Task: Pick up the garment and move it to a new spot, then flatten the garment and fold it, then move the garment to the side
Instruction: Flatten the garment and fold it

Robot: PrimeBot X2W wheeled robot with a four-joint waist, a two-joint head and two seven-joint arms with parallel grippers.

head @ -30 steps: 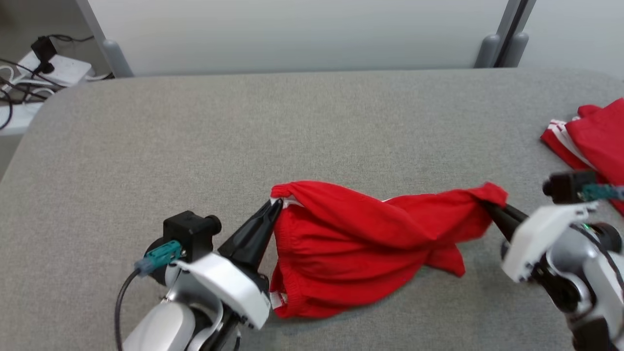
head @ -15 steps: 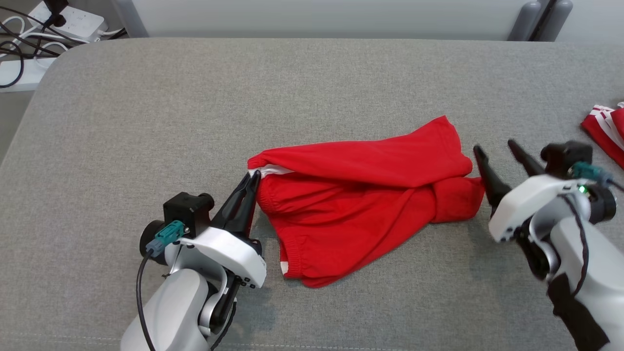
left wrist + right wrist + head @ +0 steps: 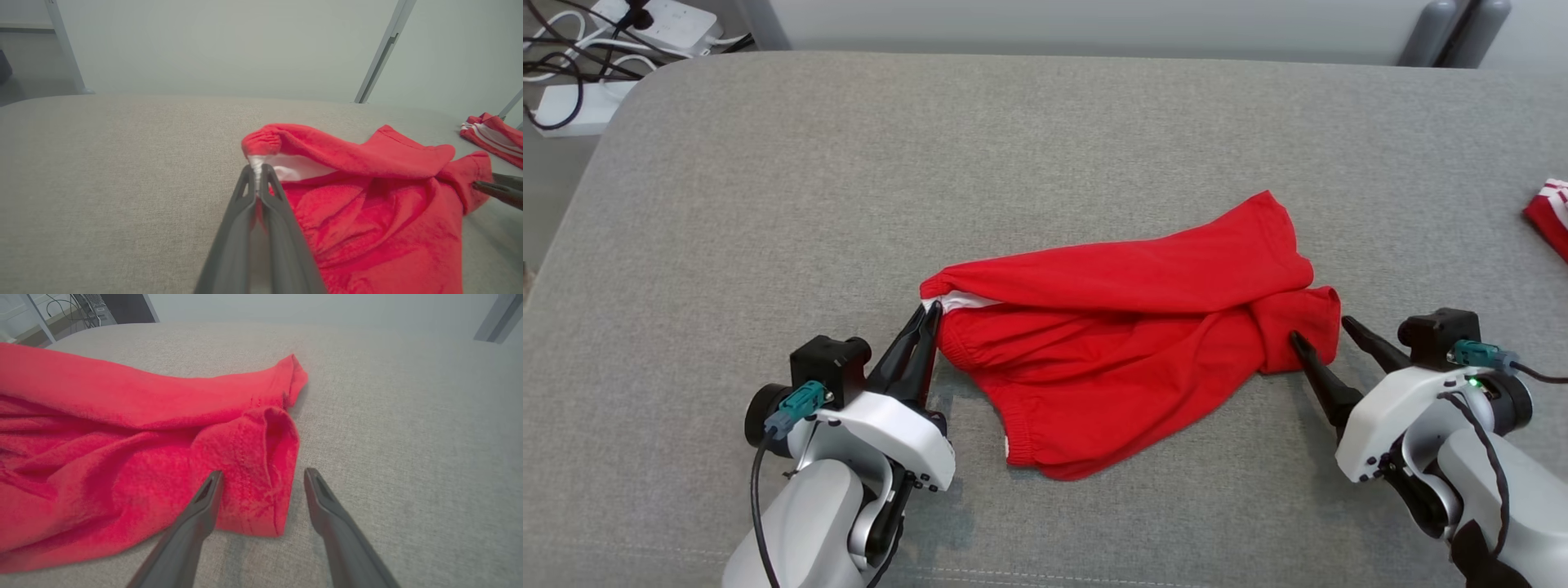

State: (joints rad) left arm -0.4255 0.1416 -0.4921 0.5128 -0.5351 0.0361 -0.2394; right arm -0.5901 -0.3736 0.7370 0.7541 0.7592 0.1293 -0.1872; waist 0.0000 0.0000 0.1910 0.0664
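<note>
Held only by left gripper now, garment (image 3: 1127,343) perhaps touches parted right fingers (image 3: 1316,377).

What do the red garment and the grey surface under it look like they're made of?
Red garment: soft matte knit, probably cotton jersey or fleece; it drapes in loose folds with a fuzzy nap up close. Grey surface: matte woven upholstery-like fabric with fine heathered weave; rounded corner hints at padding.

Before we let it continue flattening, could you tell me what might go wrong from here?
The left gripper pinches only the waistband corner of the red shorts; a pull could slip it free. The right gripper stands open at the bunched leg hem, so closing may catch several layers.
</note>
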